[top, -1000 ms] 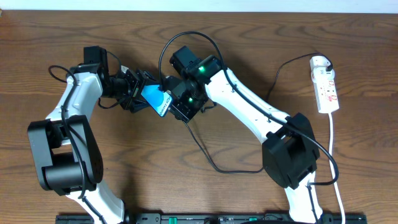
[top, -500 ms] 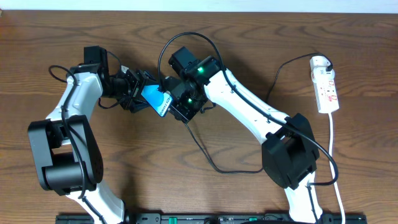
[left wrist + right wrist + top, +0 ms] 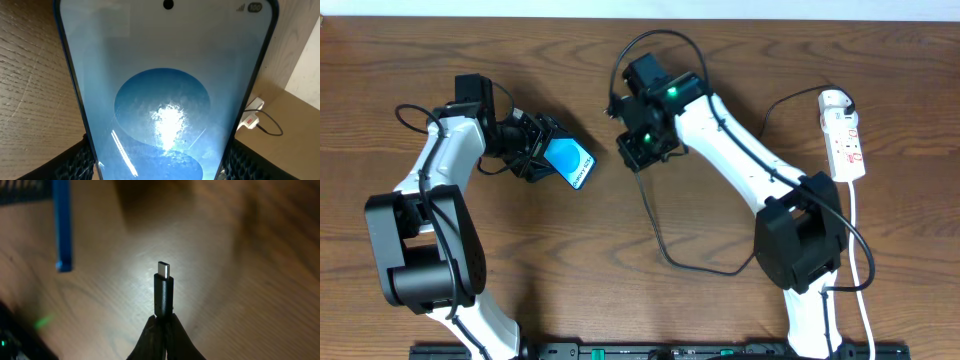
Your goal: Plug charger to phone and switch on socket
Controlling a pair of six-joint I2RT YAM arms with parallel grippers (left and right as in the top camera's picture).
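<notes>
The phone [image 3: 571, 163], blue-screened, is held tilted above the table by my left gripper [image 3: 542, 158], which is shut on its long edges; it fills the left wrist view [image 3: 165, 100]. My right gripper [image 3: 638, 152] is shut on the charger plug [image 3: 163, 292], whose metal tip sticks out free above the wood. The plug is apart from the phone, to its right. The phone's blue edge shows at the upper left of the right wrist view [image 3: 62, 225]. The black charger cable [image 3: 660, 240] loops over the table. The white socket strip [image 3: 843, 135] lies at the far right.
A thick white cord [image 3: 860, 260] runs from the strip down the right side. The arm's own black cable arcs above my right wrist [image 3: 655, 40]. A pale wall or board shows at the right of the left wrist view [image 3: 305, 70].
My right gripper has pulled away from the phone, moving right and back with the plug still in it. The left gripper and phone have stayed put.
</notes>
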